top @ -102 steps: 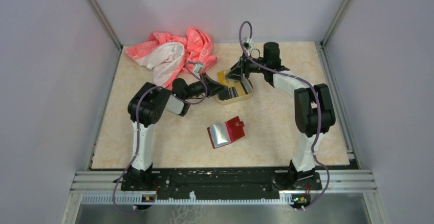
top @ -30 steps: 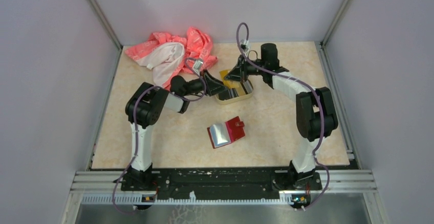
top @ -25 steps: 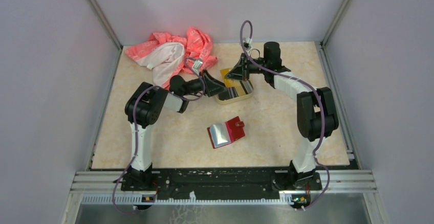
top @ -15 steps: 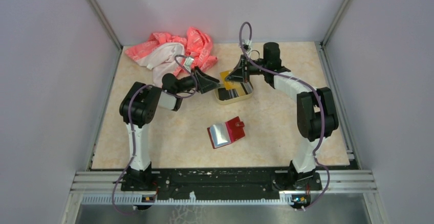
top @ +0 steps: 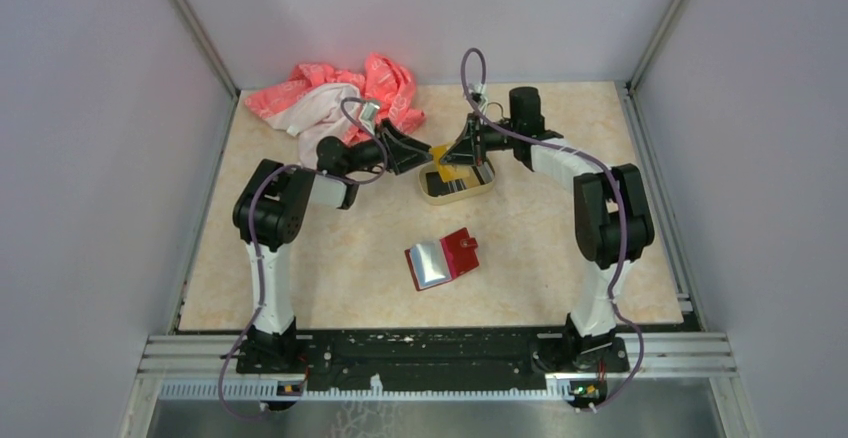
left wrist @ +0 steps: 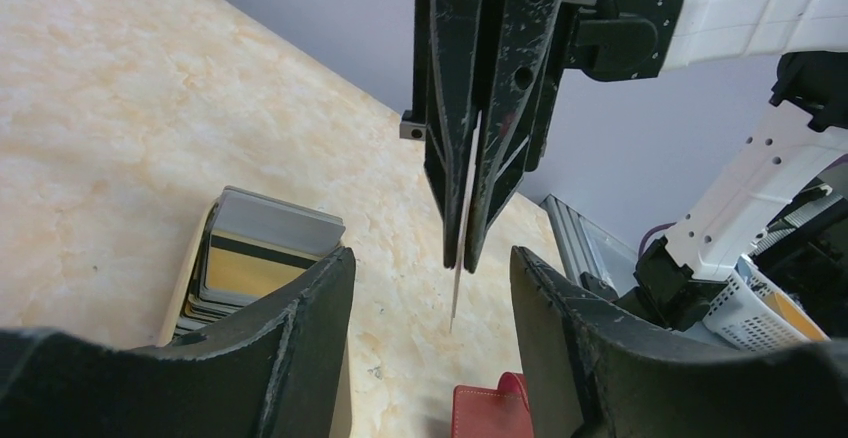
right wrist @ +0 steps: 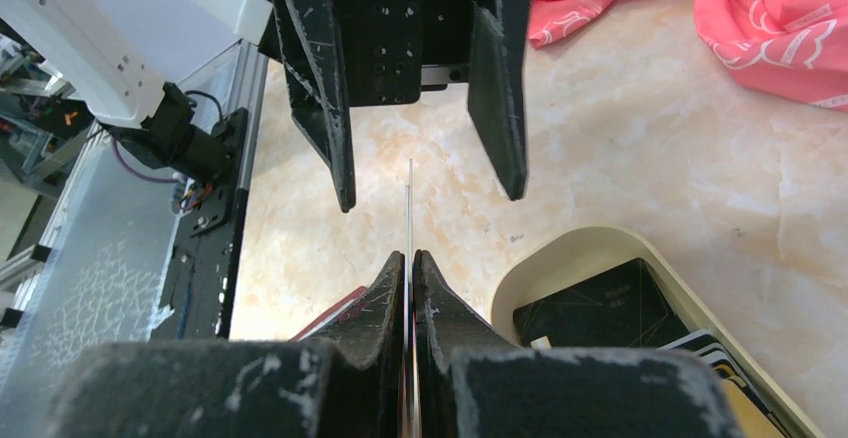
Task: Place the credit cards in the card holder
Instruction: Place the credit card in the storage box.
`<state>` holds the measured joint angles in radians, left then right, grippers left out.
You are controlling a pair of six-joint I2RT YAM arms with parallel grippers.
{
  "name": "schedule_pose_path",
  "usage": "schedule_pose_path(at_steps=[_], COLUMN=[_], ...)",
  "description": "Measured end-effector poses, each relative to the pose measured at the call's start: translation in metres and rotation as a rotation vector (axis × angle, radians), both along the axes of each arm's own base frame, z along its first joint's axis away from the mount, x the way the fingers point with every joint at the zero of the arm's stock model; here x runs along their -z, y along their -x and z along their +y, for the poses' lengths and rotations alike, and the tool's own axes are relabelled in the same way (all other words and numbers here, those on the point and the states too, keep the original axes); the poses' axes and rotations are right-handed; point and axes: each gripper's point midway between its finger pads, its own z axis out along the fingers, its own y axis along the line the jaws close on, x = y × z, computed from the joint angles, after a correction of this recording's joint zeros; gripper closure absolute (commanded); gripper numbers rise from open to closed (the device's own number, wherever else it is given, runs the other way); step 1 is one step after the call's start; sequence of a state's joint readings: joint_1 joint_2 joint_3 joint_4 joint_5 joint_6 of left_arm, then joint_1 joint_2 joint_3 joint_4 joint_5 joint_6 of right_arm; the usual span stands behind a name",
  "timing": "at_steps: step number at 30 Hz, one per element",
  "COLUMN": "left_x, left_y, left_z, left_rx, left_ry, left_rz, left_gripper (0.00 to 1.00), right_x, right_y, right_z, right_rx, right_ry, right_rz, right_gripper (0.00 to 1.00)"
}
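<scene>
1. at the far middle of the tabletop (top: 560, 258), the two arms meet tip to tip just above a tan tin tray (right wrist: 585, 233).
2. the right pincer (left wrist: 462, 253) is clamped tight on one credit card (right wrist: 410, 208). the card is held on edge, so both wrist views show it only as a thin line. from above it looks yellow.
3. the left pincer (right wrist: 430, 196) faces it with its jaws spread fairly wide, gripping nothing. the card's free end reaches into the gap between those jaws and touches neither finger.
4. more credit cards (left wrist: 262, 258) lie stacked inside the tray. a grey and gold one is uppermost in the left wrist view.
5. the card holder (top: 441, 258), dark red, lies unfolded on the tabletop with its pale grey inner side up. it is at 6 o'clock from the tray, well apart from both pincers.
6. a crumpled pink and white cloth (top: 335, 98) lies at 10 o'clock from the tray, near the far left corner.
</scene>
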<state>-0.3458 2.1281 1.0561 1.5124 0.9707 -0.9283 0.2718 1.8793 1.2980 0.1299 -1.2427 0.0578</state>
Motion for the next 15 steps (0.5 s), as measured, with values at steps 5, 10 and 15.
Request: schedule_pose_path(at_steps=[5, 10, 15], left_x=[-0.0057, -0.0067, -0.0062], left_y=[0.0009, -0.0016, -0.0018], left_z=[-0.0041, -0.0069, -0.0095], left_rx=[0.018, 0.039, 0.066], left_ry=[0.005, 0.007, 0.002], left_rz=[-0.011, -0.006, -0.012], left_gripper=[0.64, 0.97, 1.0], right_x=[0.0073, 0.0054, 0.0079], right_y=[-0.0005, -0.0016, -0.0054], right_z=[0.0001, 0.0004, 0.0001], right_rx=[0.0, 0.0, 0.012], right_ry=[0.007, 0.005, 0.012], right_rz=[0.02, 0.017, 0.021], right_gripper=[1.0, 1.0, 1.0])
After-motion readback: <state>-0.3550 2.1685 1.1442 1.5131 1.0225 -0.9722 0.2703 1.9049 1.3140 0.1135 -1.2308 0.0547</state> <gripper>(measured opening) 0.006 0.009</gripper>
